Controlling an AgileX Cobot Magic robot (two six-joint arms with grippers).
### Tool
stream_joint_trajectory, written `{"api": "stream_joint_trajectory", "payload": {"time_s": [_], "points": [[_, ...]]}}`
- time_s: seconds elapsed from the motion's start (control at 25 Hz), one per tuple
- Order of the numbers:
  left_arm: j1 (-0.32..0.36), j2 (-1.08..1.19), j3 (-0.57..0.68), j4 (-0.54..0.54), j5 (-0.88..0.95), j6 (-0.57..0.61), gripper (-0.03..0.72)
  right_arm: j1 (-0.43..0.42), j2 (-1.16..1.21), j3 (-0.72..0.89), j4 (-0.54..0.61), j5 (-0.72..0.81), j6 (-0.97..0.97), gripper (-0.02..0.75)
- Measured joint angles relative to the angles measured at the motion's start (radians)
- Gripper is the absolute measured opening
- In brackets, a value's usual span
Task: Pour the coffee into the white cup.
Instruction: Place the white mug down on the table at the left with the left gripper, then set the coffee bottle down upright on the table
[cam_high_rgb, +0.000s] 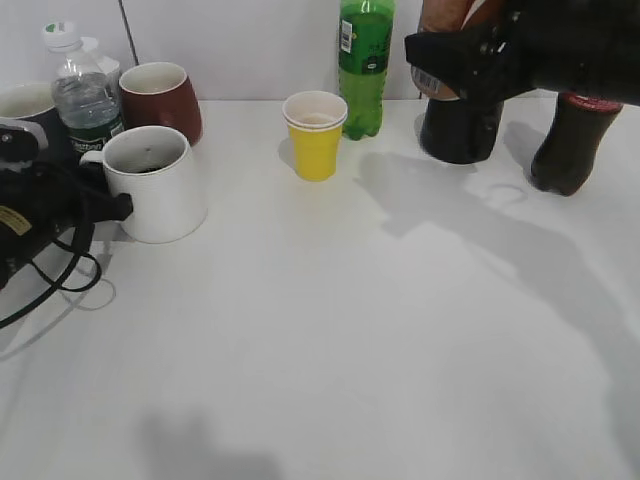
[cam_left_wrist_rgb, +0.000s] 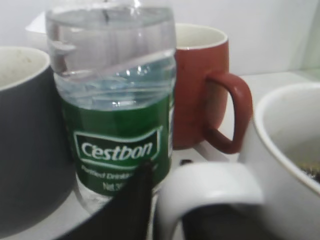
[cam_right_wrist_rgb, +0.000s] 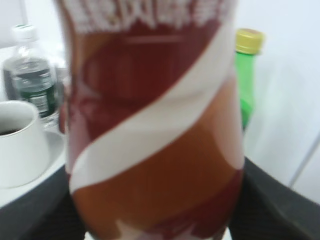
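The white cup (cam_high_rgb: 160, 190) stands at the left with some dark liquid in it. It also shows in the left wrist view (cam_left_wrist_rgb: 285, 150) and the right wrist view (cam_right_wrist_rgb: 17, 145). My left gripper (cam_high_rgb: 105, 205) is partly open around its handle (cam_left_wrist_rgb: 210, 192); one dark finger (cam_left_wrist_rgb: 132, 202) lies against the handle's left side. My right gripper (cam_high_rgb: 465, 55) at the back right is shut on the coffee bottle (cam_high_rgb: 443, 15), upright, with a red, brown and white label (cam_right_wrist_rgb: 155, 130). A dark round base (cam_high_rgb: 460, 130) shows below it on the table.
Behind the white cup stand a water bottle (cam_high_rgb: 85, 95), a red mug (cam_high_rgb: 162, 95) and a dark mug (cam_high_rgb: 25, 110). A yellow paper cup (cam_high_rgb: 315, 135) and a green bottle (cam_high_rgb: 365, 65) stand at the back middle. A dark cola bottle (cam_high_rgb: 572, 140) stands at the far right.
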Motion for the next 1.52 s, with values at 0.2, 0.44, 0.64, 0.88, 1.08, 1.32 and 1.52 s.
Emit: {"api": "stream_joint_trajectory", "payload": {"time_s": [0.2, 0.44, 0.64, 0.88, 1.08, 1.32, 1.52], "points": [[0.0, -0.02, 0.015, 0.0, 0.029, -0.001, 0.288, 0.0, 0.0, 0.0, 0.043, 0.004, 0.0, 0.539], [0.0, -0.092, 0.104, 0.0, 0.037, -0.001, 0.293, 0.0, 0.0, 0.012, 0.127, 0.048, 0.0, 0.538], [0.0, -0.172, 0.182, 0.0, 0.038, -0.002, 0.293, 0.0, 0.01, 0.081, 0.274, 0.054, -0.101, 0.538], [0.0, -0.281, 0.239, 0.023, 0.038, -0.002, 0.293, 0.0, 0.102, 0.148, 0.437, 0.058, -0.273, 0.538], [0.0, -0.358, 0.242, 0.131, 0.033, -0.003, 0.293, 0.0, 0.22, 0.152, 0.483, 0.023, -0.319, 0.538], [0.0, -0.432, 0.243, 0.18, 0.037, -0.011, 0.293, 0.0, 0.338, 0.152, 0.584, -0.031, -0.429, 0.538], [0.0, -0.461, 0.243, 0.186, 0.054, -0.015, 0.293, 0.0, 0.383, 0.152, 0.618, -0.077, -0.445, 0.538]]}}
